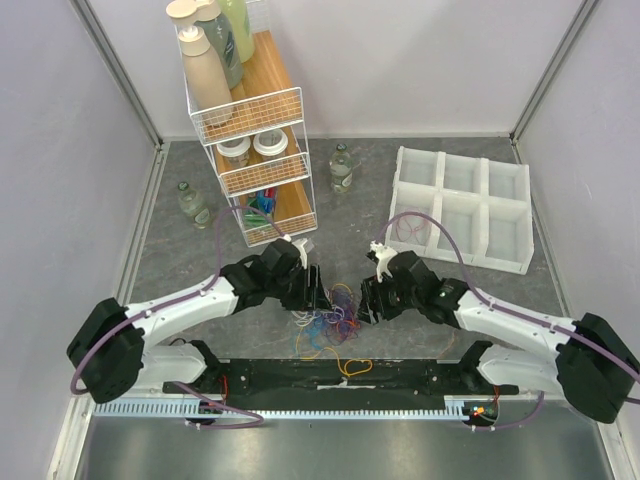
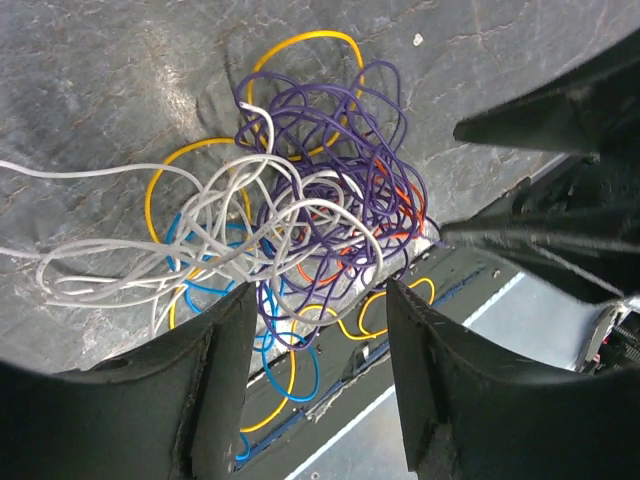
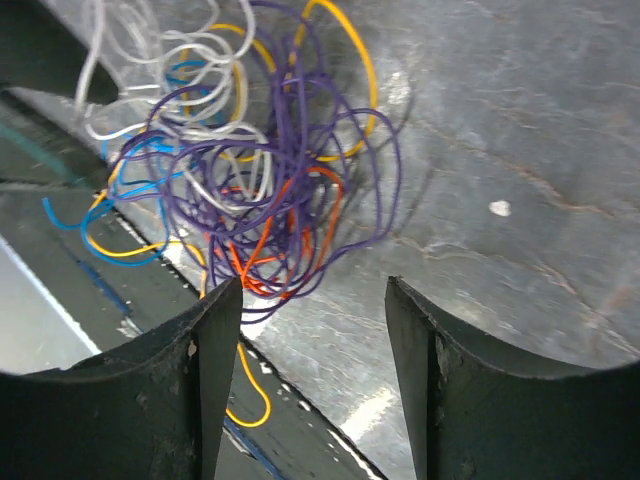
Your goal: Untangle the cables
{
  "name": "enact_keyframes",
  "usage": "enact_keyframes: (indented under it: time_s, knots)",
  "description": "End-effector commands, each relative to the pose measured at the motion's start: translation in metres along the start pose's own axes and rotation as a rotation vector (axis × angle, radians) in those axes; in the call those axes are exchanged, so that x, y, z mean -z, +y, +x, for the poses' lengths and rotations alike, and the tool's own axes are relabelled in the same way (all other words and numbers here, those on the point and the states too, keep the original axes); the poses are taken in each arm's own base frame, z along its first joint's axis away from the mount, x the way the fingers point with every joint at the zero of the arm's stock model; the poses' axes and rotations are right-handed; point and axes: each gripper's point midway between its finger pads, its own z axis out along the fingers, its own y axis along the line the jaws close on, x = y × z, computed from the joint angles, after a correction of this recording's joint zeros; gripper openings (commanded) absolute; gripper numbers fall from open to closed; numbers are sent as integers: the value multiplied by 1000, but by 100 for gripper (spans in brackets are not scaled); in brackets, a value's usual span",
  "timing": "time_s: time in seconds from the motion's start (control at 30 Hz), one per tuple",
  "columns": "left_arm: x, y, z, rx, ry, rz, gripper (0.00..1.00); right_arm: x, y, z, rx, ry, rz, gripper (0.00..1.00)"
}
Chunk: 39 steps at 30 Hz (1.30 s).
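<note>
The cables [image 1: 330,322] lie in one tangled heap of purple, white, yellow, blue and orange-red loops on the grey table, between my two grippers and partly over the black base strip. My left gripper [image 1: 318,290] is open and empty at the heap's left side. In the left wrist view its jaws [image 2: 320,290] stand apart just above the heap [image 2: 310,200], gripping nothing. My right gripper [image 1: 368,300] is open and empty at the heap's right side. In the right wrist view it [image 3: 313,285] hangs over bare table, and the heap [image 3: 250,180] lies just beyond its left finger.
A wire rack with bottles [image 1: 255,150] stands at the back left, with a small bottle on either side [image 1: 193,205] [image 1: 341,168]. A white compartment tray [image 1: 465,205] lies at the back right. The black base strip [image 1: 400,375] runs along the near edge.
</note>
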Motion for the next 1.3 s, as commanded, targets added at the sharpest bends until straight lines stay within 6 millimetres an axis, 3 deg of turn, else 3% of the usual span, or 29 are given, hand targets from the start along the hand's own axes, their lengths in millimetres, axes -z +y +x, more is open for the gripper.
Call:
enact_keyframes:
  time_s: [0.0,0.2,0.33,0.47,0.53,0.63,0.8,0.87,0.97,1.07,1.13,1.27]
  knots:
    - [-7,-10,-26,-59,-84,13,59,1,39,-17,-33,-119,-186,67]
    - [-8,-4,-32,-40,-125,-12,45,-9,38,-22,-26,-142,-163,70]
    - [-3,-6,-36,-48,-148,-14,22,-17,44,-22,-8,-130,-165,72]
    - [13,-10,-42,-66,-190,-16,6,-31,37,-14,-27,-103,-112,63]
    - [35,-20,-50,-83,-236,0,1,-37,29,-11,-56,-96,-67,56]
    - [76,-37,-59,-125,-322,38,2,-42,14,-7,-100,-104,7,37]
    - [175,-70,-75,-218,-524,116,1,-44,2,-12,-124,-126,82,19]
    - [224,-85,-83,-251,-638,150,2,-45,-4,-13,-124,-127,120,12]
    - [274,-90,-89,-270,-761,149,1,-48,-13,-16,-126,-126,179,1]
    - [289,-86,-88,-269,-790,132,2,-49,-11,-15,-76,-91,171,17]
    - [281,-84,-84,-261,-757,132,2,-46,-8,-21,-38,-89,171,34]
    - [260,-82,-78,-232,-698,145,2,-30,-5,-36,48,-105,190,55]
